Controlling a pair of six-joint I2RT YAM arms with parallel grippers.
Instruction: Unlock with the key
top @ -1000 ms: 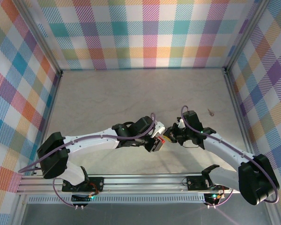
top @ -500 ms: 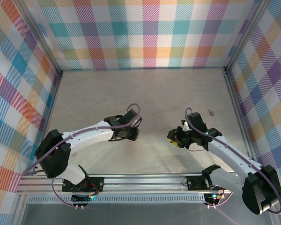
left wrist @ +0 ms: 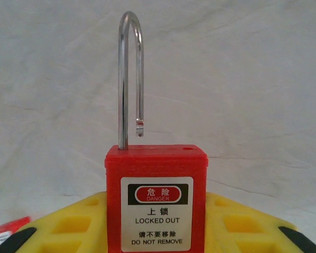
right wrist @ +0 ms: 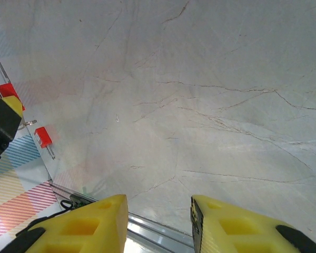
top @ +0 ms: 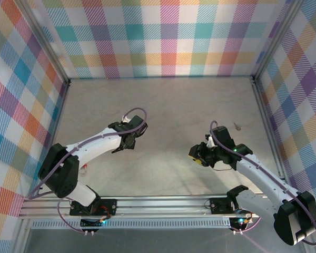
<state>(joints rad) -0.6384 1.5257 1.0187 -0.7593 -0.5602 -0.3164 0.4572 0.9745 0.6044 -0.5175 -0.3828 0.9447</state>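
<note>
One second on: my right gripper, withdrawn right, gapes empty.
Left gripper: clamping red padlock.
Shackle: sprung; unlocking looks done.

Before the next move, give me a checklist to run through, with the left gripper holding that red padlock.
1. Red padlock secure in the left gripper: ok, clamped between its yellow fingers.
2. Shackle released: ok, its free end stands above the body.
3. Key accounted for: ok, still in the padlock's keyhole.
4. Right gripper free: ok, jaws apart, nothing between.
5. Arms clear of each other: ok, well apart in the top view.
</note>
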